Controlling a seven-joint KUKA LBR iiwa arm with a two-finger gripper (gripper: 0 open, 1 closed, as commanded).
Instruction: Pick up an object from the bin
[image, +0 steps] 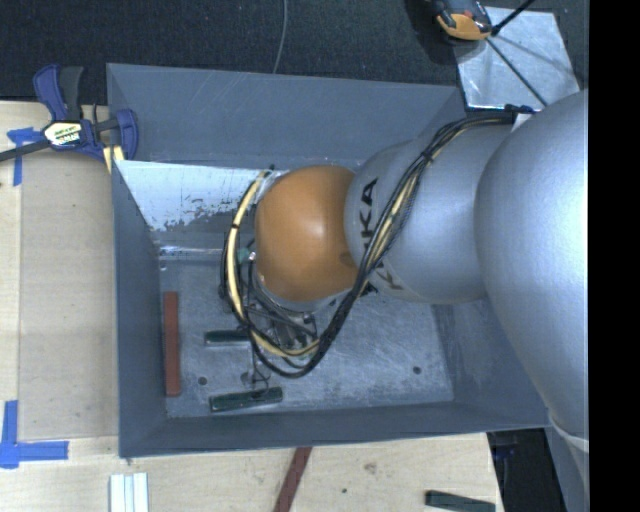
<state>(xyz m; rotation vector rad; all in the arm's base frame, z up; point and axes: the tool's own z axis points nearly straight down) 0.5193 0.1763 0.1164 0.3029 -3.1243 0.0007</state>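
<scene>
Pincer (262, 352), low in the scuffed grey bin (400, 370) — grip can't be told. Two dark bars: upper bar (226, 338) just left, lower bar (245, 400) just below. One brown stick (172, 342) — farther left.

The bin (300, 110) shows three loose things: one red-brown stick (172, 342) at nine o'clock, and two dark green bars, the longer bar (245, 400) at seven o'clock and the shorter bar (225, 338) at eight o'clock.
</scene>
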